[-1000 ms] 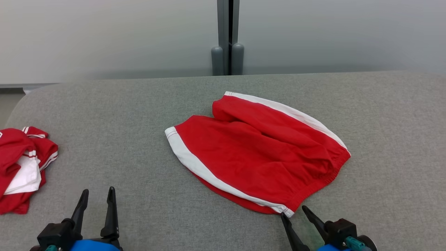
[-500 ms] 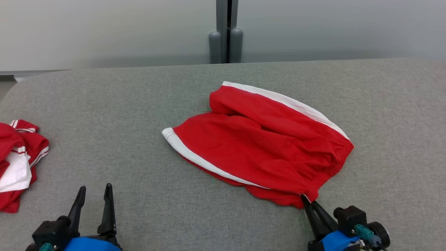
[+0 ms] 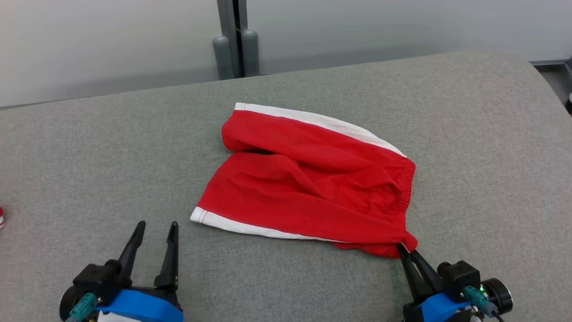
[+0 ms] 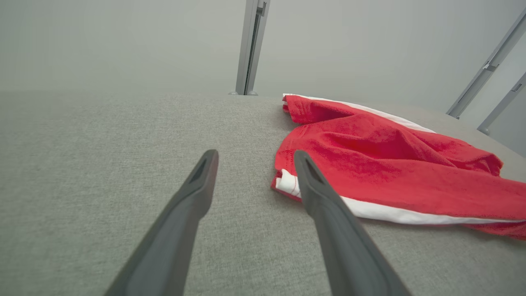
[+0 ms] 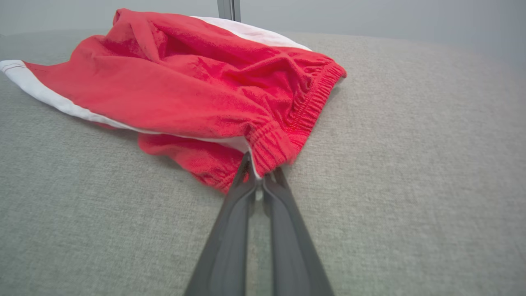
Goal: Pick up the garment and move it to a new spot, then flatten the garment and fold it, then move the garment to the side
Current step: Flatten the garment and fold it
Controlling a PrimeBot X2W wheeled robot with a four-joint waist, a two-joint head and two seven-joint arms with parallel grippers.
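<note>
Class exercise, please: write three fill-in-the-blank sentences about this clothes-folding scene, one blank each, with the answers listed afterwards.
1. The right hand pinches the red fabric shorts with white side stripes at a corner of their elastic ____.
2. The left hand holds nothing, and its two fingers stand ____.
3. The padded fabric table under the shorts is ____ in colour.

Missing words: waistband; open; grey.

Soft matt red cloth garment (image 3: 308, 188) on a coarse grey woven fabric surface (image 3: 469, 134)
</note>
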